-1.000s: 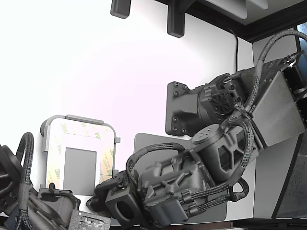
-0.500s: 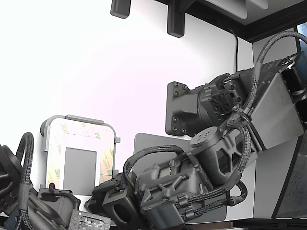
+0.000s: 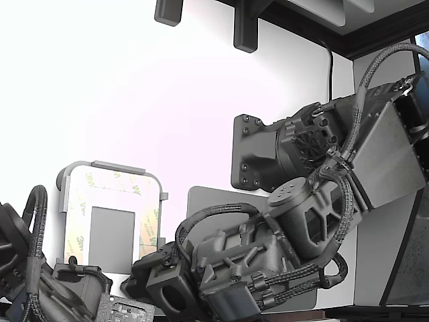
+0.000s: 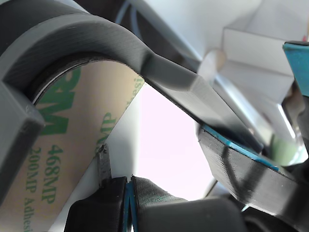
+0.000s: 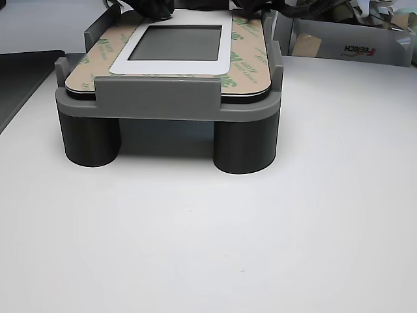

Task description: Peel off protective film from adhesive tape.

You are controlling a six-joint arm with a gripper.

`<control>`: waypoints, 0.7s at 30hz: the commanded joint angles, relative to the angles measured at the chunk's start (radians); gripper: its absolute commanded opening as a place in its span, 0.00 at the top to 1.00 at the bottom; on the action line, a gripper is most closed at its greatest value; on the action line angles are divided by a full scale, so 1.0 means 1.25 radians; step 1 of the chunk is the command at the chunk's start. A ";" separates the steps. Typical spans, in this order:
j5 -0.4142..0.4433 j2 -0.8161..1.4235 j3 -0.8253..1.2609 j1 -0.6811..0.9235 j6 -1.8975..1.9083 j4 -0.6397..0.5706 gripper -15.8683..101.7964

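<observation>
front: worktop (image 5: 208, 248) wide open right up to the stand's legs (image 5: 244, 147)
edges: grey stand lip (image 5: 156, 91) walls in the liner (image 5: 251, 62)
far end: pincer (image 5: 153, 6) crowding it

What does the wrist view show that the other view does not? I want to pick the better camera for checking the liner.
Only the wrist view shows the liner print up close, "468MP" and "200MP Adhesive" on the protective film, plus a dark pointed finger tip at its edge. Only the other view shows the whole grey fixture on its round legs, the grey rectangle and a box behind. Both show the cream, green-printed film held in the grey fixture. Neither shows clearly whether the fingers are shut.
</observation>
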 commanded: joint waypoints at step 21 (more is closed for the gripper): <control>0.004 0.000 -0.071 -0.001 -0.018 0.040 0.96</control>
